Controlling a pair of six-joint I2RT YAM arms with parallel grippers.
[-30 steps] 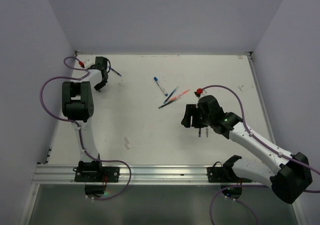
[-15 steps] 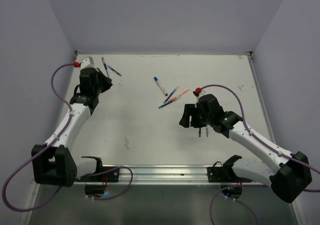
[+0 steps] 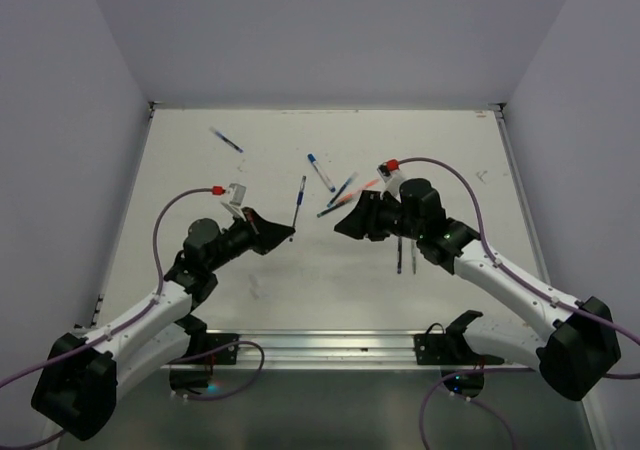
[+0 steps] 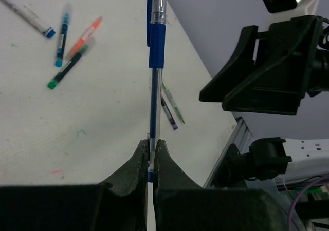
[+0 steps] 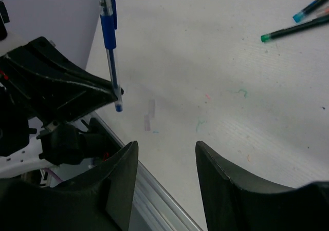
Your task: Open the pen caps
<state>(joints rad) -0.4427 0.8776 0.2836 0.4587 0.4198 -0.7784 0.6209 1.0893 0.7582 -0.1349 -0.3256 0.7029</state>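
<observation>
**Table** [image 3: 430,150]: white top with faint scuffs and walls on three sides.

**Right arm** [image 3: 500,275]: reaches from the near right corner toward the middle.

**Left arm** [image 3: 150,315]: reaches from the near left corner toward the middle.

**Right gripper** [image 5: 165,148]: jaws spread wide with nothing between them. It hangs above the table, facing the left gripper.

**Left gripper** [image 4: 152,151]: jaws pinched narrow on the rear end of one pen.

**Pen** [image 4: 154,102]: clear barrel with a blue grip, held off the table and standing crosswise to the left fingers. It is near the right gripper but apart from it, and not between its jaws.

**Loose pens, middle group:** four lie close together beyond both grippers.
- White pen [image 3: 322,173]
- Teal pen [image 3: 343,188]
- Orange-red pen [image 3: 362,190]
- Green pen [image 3: 335,208]

**Two pens** [image 3: 405,255]: side by side on the table beneath the right arm.

**Single pen** [image 3: 226,140]: alone at the far left of the table.

**Cap** [image 4: 158,2]: seated on the held pen's far end, past the blue grip. It looks clear with a blue clip, and neither gripper touches it.

**Blue cap** [image 4: 49,33]: on one end of the white pen. The caps of the other loose pens are too small to tell.
</observation>
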